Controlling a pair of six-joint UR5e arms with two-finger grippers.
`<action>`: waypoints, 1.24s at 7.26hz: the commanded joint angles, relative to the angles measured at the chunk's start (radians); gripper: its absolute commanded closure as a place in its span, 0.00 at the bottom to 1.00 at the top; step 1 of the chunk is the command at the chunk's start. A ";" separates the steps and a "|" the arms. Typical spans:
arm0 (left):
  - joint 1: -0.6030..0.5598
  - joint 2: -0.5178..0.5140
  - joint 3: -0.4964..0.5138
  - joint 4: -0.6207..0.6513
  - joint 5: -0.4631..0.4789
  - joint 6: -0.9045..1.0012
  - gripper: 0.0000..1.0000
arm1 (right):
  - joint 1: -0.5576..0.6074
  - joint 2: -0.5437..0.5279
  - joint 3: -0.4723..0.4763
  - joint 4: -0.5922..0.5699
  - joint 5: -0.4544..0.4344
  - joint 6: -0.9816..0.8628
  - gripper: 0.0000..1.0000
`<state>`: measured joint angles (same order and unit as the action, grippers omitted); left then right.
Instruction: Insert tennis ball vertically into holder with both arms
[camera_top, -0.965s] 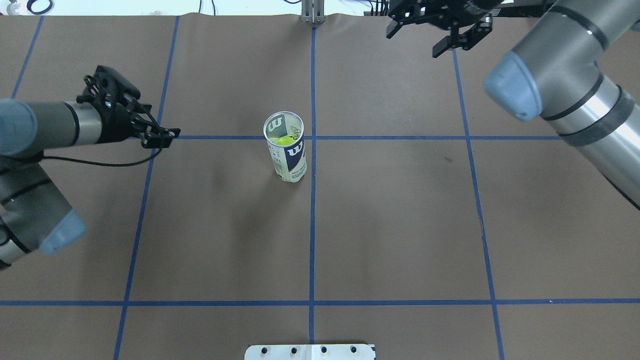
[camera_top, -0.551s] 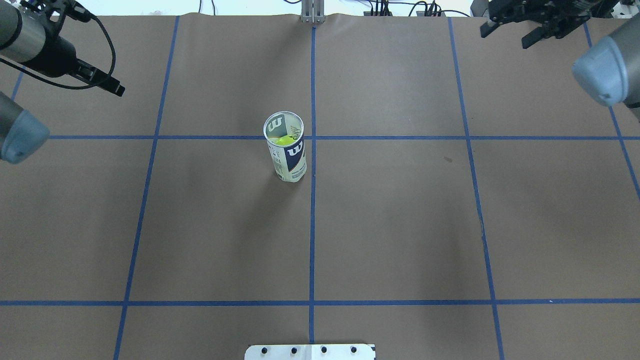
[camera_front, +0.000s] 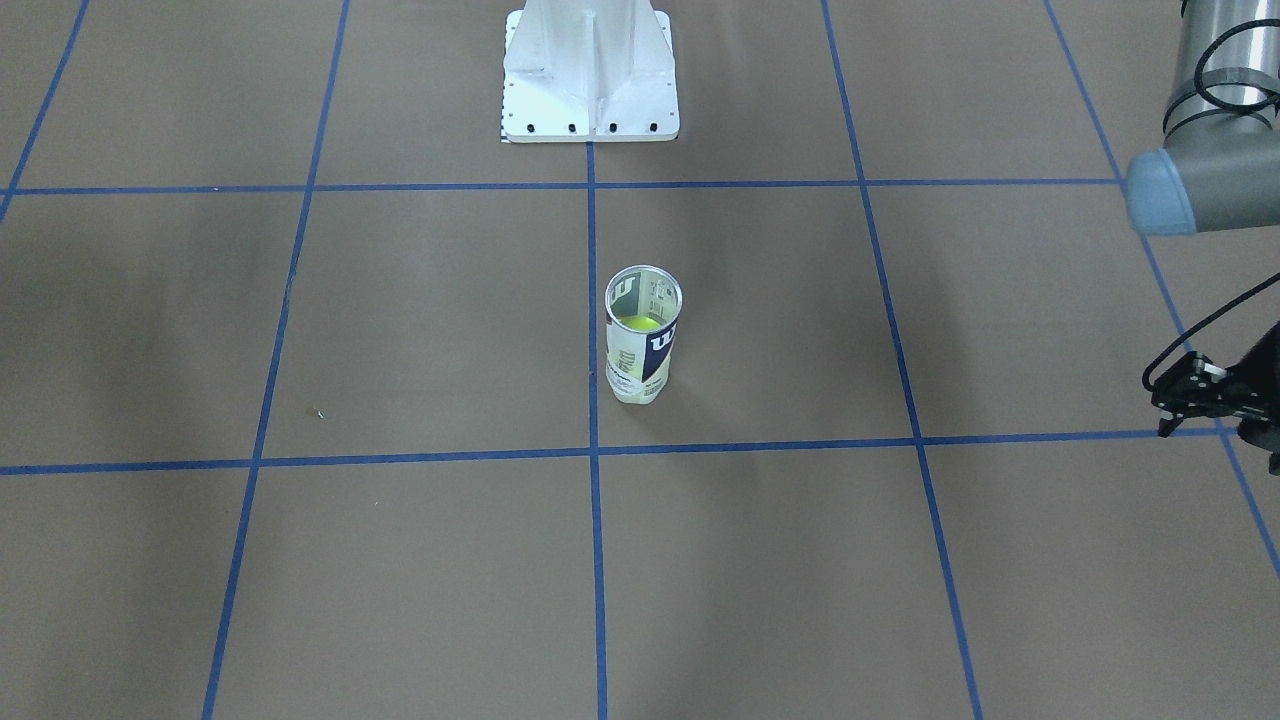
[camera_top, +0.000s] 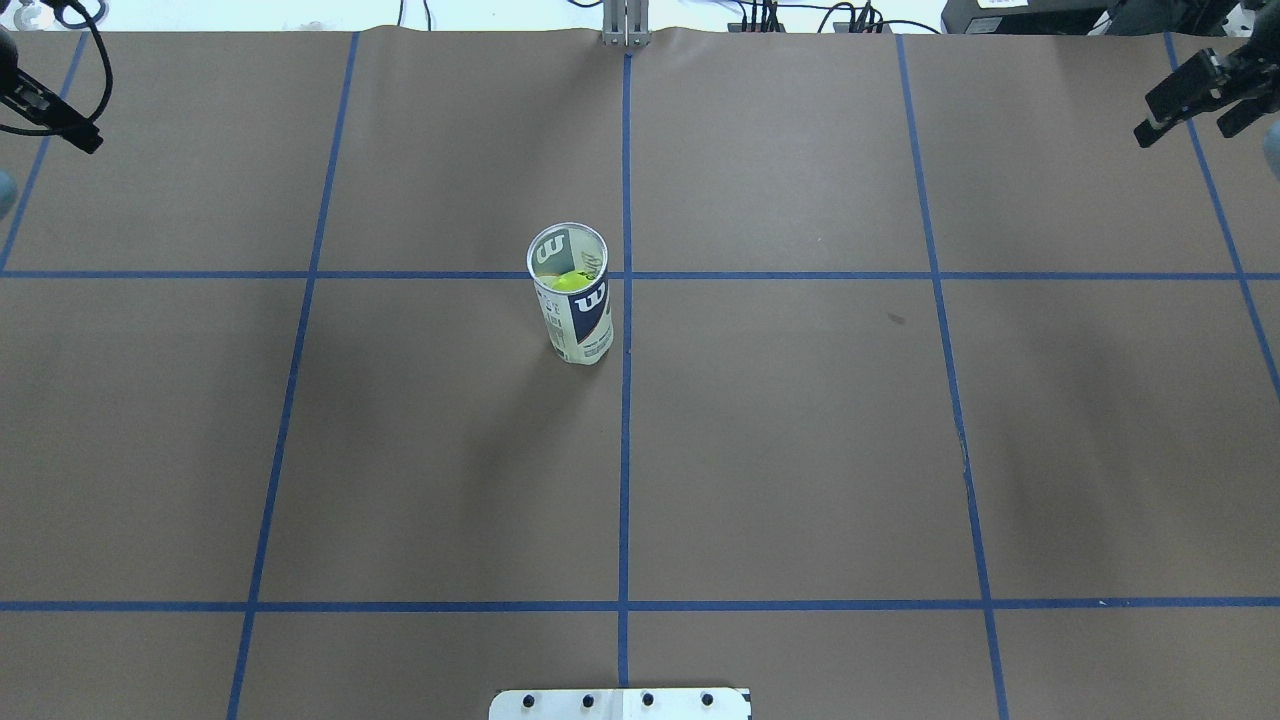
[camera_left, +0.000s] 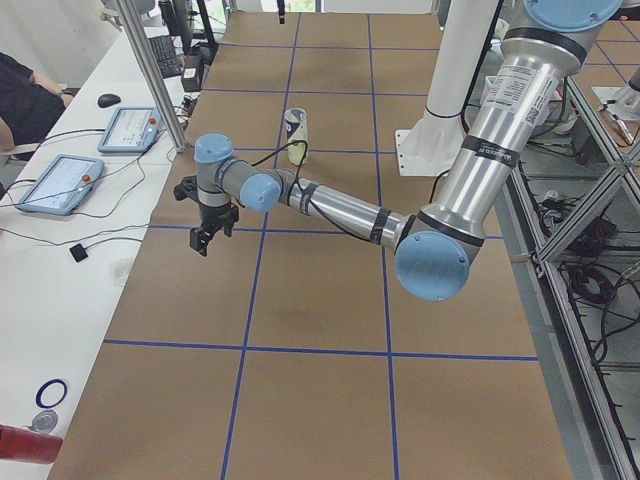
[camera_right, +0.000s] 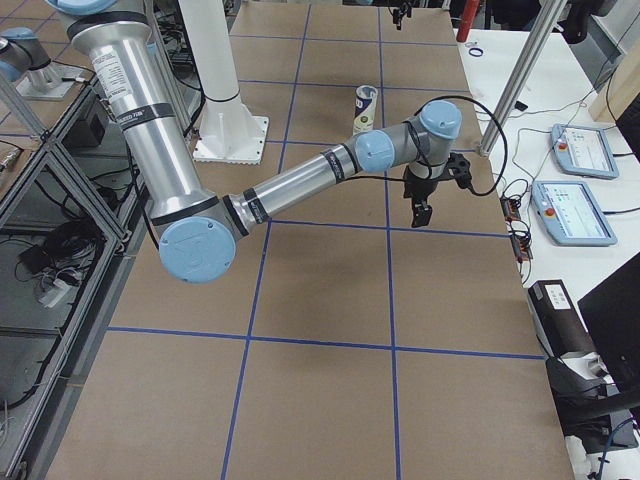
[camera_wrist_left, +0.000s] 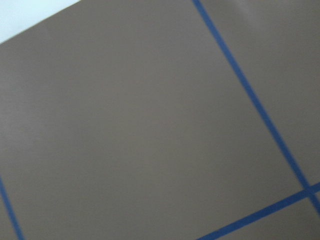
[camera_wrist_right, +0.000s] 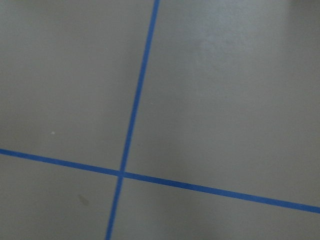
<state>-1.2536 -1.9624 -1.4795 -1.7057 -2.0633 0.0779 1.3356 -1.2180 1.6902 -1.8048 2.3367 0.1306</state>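
Brown papered table (camera_top: 800, 450), ball (camera_top: 570, 282) inside upright holder (camera_top: 580, 320).
Our right gripper (camera_top: 1190, 115) gapes empty, left gripper (camera_left: 203, 240) too; a stray swing could topple the holder.

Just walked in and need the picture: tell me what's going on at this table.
A yellow-green tennis ball sits inside the clear holder, which stands upright near the middle of the table. Nothing is holding either one. The left gripper and right gripper hang far off to the sides, near the far edge, both empty. The insertion looks done.
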 joint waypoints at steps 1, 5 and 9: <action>-0.041 0.006 0.025 0.051 0.070 0.082 0.01 | 0.055 -0.088 -0.027 -0.055 -0.046 -0.207 0.01; -0.073 0.072 0.022 0.057 0.037 -0.018 0.00 | 0.050 -0.126 -0.109 0.097 -0.099 -0.197 0.01; -0.254 0.152 0.027 0.061 -0.303 0.009 0.00 | 0.115 -0.152 -0.109 0.099 0.018 -0.198 0.01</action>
<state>-1.4262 -1.8336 -1.4524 -1.6418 -2.2744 0.0700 1.4231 -1.3560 1.5840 -1.7066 2.3139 -0.0670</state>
